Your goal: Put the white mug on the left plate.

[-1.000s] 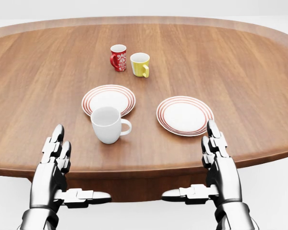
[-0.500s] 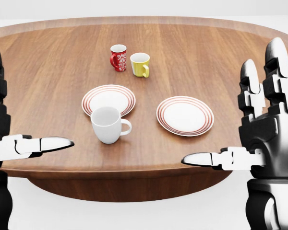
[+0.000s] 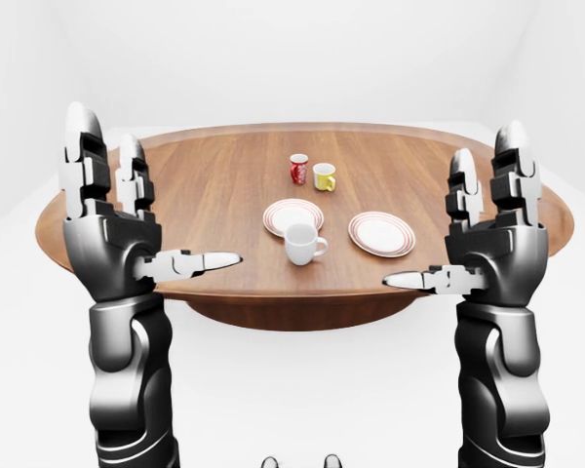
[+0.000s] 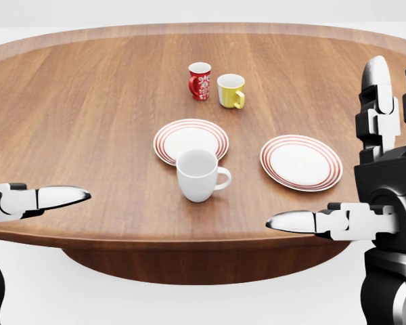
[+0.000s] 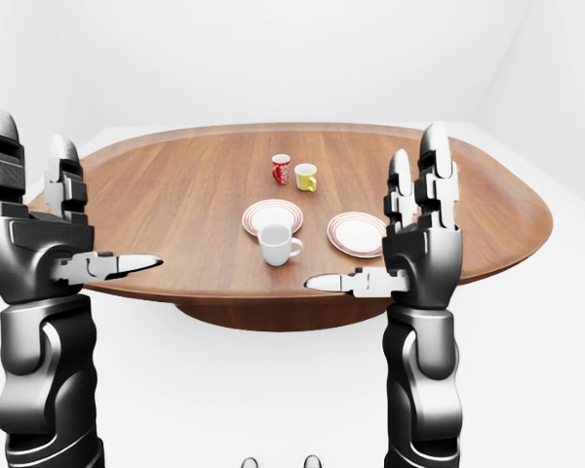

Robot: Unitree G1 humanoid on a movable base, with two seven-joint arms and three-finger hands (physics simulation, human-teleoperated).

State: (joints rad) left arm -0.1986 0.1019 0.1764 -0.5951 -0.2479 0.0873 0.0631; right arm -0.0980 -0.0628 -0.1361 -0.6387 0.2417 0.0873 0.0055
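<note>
My left hand [image 3: 112, 229] and right hand [image 3: 492, 239] raised, fingers spread wide, thumbs pointing inward, both empty, touching nothing. White mug [image 4: 198, 175] upright on table [image 4: 88, 108], just below left plate [image 4: 191, 141] in head view, overlapping its rim.

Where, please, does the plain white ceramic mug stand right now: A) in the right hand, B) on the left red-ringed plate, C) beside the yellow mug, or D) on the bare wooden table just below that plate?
D: the plain white ceramic mug sits on the wooden table, overlapping the left red-ringed plate only in view.
</note>
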